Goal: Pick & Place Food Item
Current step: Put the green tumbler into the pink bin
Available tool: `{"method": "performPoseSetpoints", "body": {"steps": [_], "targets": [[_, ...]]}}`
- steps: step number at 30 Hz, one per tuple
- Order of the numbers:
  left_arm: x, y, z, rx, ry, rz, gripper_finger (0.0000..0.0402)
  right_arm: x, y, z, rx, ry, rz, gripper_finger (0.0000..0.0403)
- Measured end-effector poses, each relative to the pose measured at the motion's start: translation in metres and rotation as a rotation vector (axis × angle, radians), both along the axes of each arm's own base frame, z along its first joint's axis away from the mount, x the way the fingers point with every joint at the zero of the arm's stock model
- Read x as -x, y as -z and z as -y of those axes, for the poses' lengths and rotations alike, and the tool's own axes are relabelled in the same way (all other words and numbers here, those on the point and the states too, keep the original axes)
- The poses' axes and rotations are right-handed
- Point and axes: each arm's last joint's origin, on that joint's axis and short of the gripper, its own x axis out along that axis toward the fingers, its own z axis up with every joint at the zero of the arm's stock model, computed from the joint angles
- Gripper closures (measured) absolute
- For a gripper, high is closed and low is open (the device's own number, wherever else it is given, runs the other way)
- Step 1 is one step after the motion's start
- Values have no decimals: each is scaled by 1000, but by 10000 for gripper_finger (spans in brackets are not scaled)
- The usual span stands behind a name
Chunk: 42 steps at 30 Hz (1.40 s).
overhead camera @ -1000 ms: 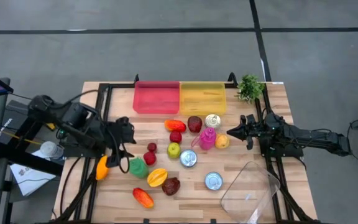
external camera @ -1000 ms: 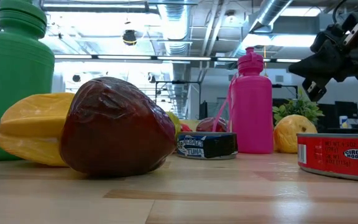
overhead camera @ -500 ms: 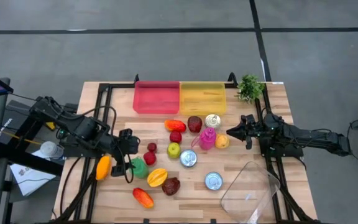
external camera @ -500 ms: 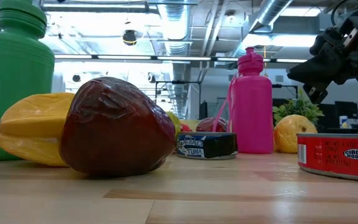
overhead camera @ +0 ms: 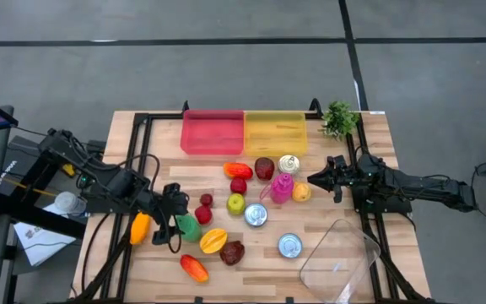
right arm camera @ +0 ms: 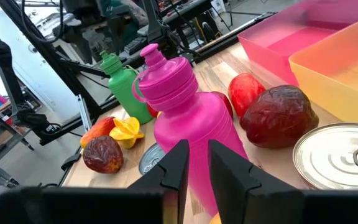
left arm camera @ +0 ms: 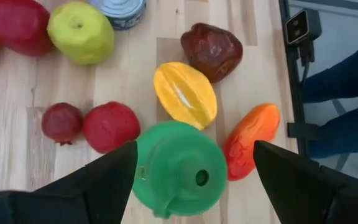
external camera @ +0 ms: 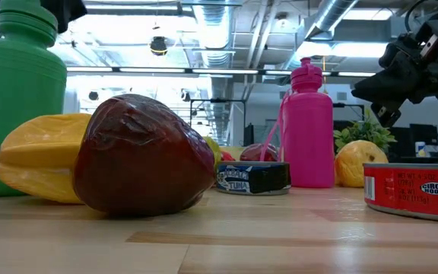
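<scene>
Two grippers: left gripper (overhead camera: 173, 221) spread above green bottle (overhead camera: 187, 226) — right gripper (overhead camera: 316, 179) nearly closed; wooden table (overhead camera: 159, 270).

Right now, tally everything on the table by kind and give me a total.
Fruit pieces: 11
Cans: 3
Bottles: 2
Bins: 2
Clear container: 1
Plant: 1
Total: 20

Left tool (left arm camera: 191, 180) agape, right tool (right arm camera: 194, 165) narrow.
</scene>
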Motion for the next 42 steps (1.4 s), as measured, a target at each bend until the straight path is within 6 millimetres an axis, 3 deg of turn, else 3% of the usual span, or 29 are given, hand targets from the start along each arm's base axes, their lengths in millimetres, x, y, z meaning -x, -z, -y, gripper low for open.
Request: {"method": "performPoseSetpoints", "body": {"steps": [7, 30, 42], "targets": [[-1, 22, 4, 8, -30, 54, 88, 0, 0, 0, 0, 0, 0, 345], [-1, 29, 2, -91, 0, 40, 119, 0, 0, 0, 0, 0, -1, 345], [0, 30, 1, -106, -3, 26, 197, 0, 0, 0, 0, 0, -1, 345]]}}
